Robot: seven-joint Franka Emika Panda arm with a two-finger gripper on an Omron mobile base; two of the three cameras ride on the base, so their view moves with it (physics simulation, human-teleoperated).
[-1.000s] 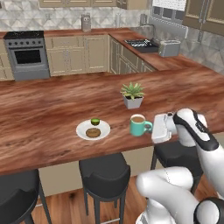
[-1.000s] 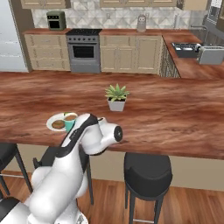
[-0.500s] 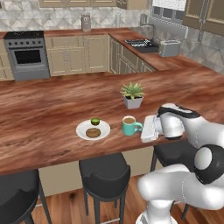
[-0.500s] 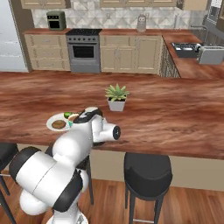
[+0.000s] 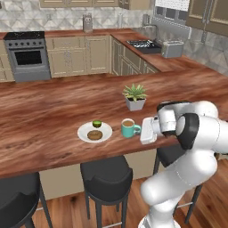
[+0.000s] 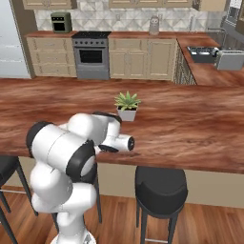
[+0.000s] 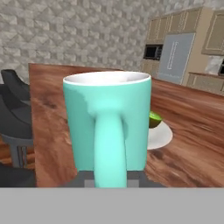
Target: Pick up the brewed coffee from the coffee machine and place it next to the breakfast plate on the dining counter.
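The brewed coffee, a teal mug (image 5: 128, 128) with brown coffee at its rim, stands upright on or just above the dining counter (image 5: 44, 116), right beside the breakfast plate (image 5: 95, 132). That plate carries a brown pastry and a green fruit. My gripper (image 5: 140, 130) reaches in from the right and is shut on the mug's handle. In the hand view the mug (image 7: 107, 118) is close up with its handle between my fingertips (image 7: 87, 179), and the plate (image 7: 161, 135) lies just behind it. The coffee machine (image 5: 87, 22) stands far back on the kitchen counter.
A spiky plant in a white pot (image 5: 134, 96) stands on the counter behind the mug. Black stools (image 5: 105, 171) line the near edge of the counter. A stove (image 5: 27, 55) and a toaster (image 5: 173, 48) are across the kitchen.
My gripper has carried the mug leftward along the counter, closer to the plate. The plate and plant have stayed put.
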